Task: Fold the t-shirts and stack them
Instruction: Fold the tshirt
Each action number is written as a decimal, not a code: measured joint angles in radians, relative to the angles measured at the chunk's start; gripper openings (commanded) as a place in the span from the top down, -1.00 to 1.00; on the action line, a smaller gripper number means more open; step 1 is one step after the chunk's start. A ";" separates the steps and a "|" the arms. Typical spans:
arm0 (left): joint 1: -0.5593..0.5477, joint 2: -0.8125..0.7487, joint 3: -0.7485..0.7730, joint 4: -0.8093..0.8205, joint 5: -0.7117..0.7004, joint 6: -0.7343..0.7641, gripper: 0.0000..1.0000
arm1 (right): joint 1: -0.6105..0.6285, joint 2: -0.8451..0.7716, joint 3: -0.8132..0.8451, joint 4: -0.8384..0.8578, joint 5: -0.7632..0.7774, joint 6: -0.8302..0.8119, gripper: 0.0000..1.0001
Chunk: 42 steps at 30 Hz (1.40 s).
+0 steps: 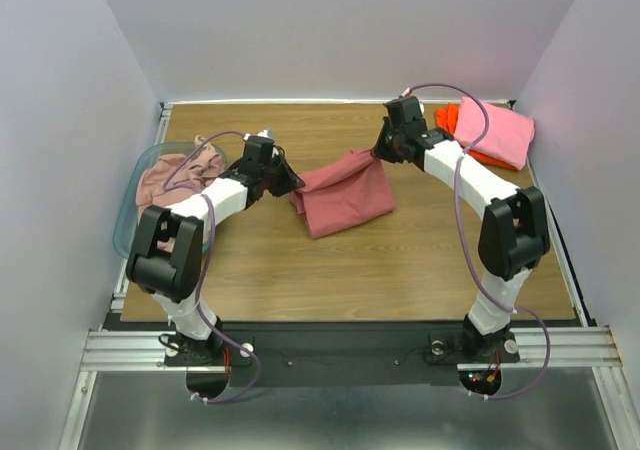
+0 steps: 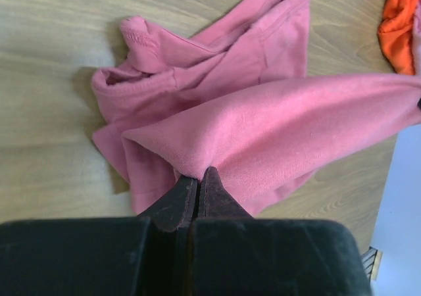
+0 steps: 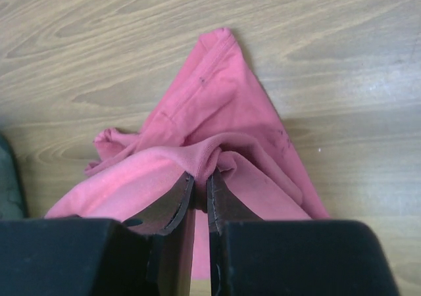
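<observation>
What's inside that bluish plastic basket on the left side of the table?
Crumpled shirts in pale pink and beige lie in the basket. How many there are, and anything beneath them, is hidden; the left arm also covers part.

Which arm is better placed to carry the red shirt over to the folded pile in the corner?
Right, probably. The right end effector pinches the salmon-red shirt on the side nearer the pink-on-orange pile; the left end effector grips the opposite side, by the basket.
</observation>
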 measured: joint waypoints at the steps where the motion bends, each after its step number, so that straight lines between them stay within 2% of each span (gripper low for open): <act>1: 0.006 0.029 0.018 0.002 0.014 0.006 0.19 | -0.006 0.023 0.015 0.002 -0.004 0.000 0.61; 2: 0.012 0.055 0.035 0.003 0.023 0.016 -0.05 | -0.012 0.047 0.032 0.002 -0.009 -0.002 0.45; 3: 0.019 0.079 0.053 0.002 0.032 0.014 -0.41 | -0.020 0.085 0.055 0.003 -0.014 -0.006 -0.02; 5: 0.036 0.119 0.086 -0.001 0.049 0.027 -0.55 | -0.035 0.137 0.088 0.003 -0.027 -0.008 -0.34; 6: 0.045 0.133 0.100 -0.002 0.057 0.031 -0.68 | -0.042 0.163 0.104 0.004 -0.035 -0.013 -0.57; 8: 0.054 0.144 0.114 -0.002 0.066 0.037 -0.68 | -0.051 0.196 0.124 0.004 -0.043 -0.025 -0.61; 9: 0.061 0.143 0.117 -0.001 0.071 0.038 -0.68 | -0.058 0.203 0.127 0.005 -0.047 -0.027 -0.71; 15: 0.061 0.092 0.095 0.007 0.085 0.040 -0.70 | -0.068 0.164 0.095 0.018 -0.062 -0.043 -0.78; 18: 0.037 0.012 0.053 0.006 0.084 0.039 -0.70 | -0.068 0.095 0.036 0.017 -0.105 -0.061 -0.84; 19: 0.025 -0.015 0.043 0.010 0.082 0.040 -0.70 | -0.068 0.077 0.023 0.017 -0.121 -0.069 -0.94; 23: -0.011 -0.045 0.041 0.039 0.082 0.039 -0.70 | -0.068 0.049 0.000 0.028 -0.171 -0.101 -0.97; 27: -0.028 0.012 0.068 0.056 0.090 0.039 -0.70 | -0.068 0.050 -0.032 0.029 -0.195 -0.138 -1.00; 33: -0.028 0.192 0.177 0.079 0.080 0.046 -0.70 | -0.068 0.063 -0.039 0.027 -0.192 -0.171 -1.00; 42: 0.044 0.275 0.142 0.076 0.016 0.052 -0.69 | -0.072 0.137 -0.038 0.031 -0.175 -0.248 -1.00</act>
